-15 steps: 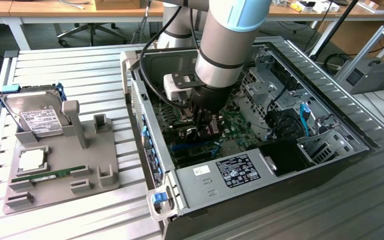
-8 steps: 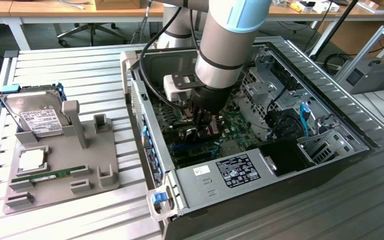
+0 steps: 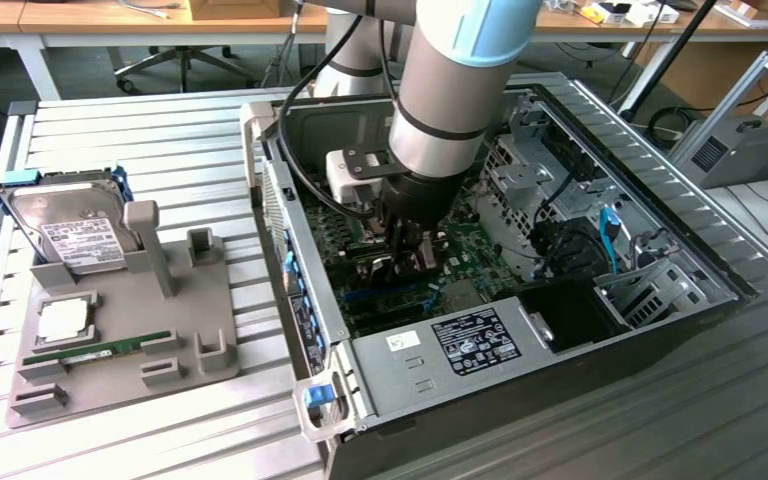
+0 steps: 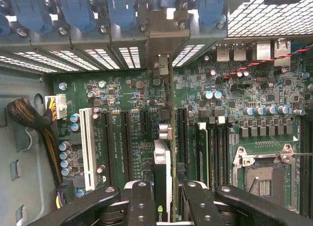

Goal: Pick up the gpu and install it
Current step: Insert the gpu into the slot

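So the fingers are clamped on the gpu, one black finger on each face of the card, which stands on edge between them. In the wrist view the card hangs over the motherboard, lined up along the row of long expansion slots; I can't tell if its bottom edge is touching a slot yet. I count one white slot and several dark ones beside it, plus one empty CPU socket farther out.

In the exterior view the one arm reaches straight down into the open computer case, gripper deep in the middle. Pretty tight in there: the drive cage, cables and the case walls crowd it on all sides, and the blue slot latches sit right at the rear wall ahead of the card.

Outside the case, on the slatted metal surface, one grey parts holder sits well apart toward the exterior view's left. It carries one hard drive, one green memory stick and one small square chip.
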Available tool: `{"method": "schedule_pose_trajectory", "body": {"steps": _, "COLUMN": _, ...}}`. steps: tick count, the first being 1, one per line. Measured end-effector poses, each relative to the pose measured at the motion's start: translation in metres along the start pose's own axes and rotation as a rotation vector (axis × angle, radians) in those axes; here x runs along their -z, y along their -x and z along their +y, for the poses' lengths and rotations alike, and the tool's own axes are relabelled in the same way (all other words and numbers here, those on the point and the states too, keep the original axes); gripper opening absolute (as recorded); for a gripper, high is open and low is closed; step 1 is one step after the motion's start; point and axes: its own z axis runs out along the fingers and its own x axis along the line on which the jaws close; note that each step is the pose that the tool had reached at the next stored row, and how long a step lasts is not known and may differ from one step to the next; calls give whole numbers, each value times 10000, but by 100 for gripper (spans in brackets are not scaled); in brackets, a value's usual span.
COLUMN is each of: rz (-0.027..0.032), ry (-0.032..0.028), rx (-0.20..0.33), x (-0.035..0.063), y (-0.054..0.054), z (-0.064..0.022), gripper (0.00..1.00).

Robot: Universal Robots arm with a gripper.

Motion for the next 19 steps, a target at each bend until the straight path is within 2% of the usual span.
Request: {"method": "schedule_pose_trajectory", "body": {"steps": 19, "rz": -3, "ry": -1, "rx": 0, "x": -8, "y": -1, "z": 0, "gripper": 27}}
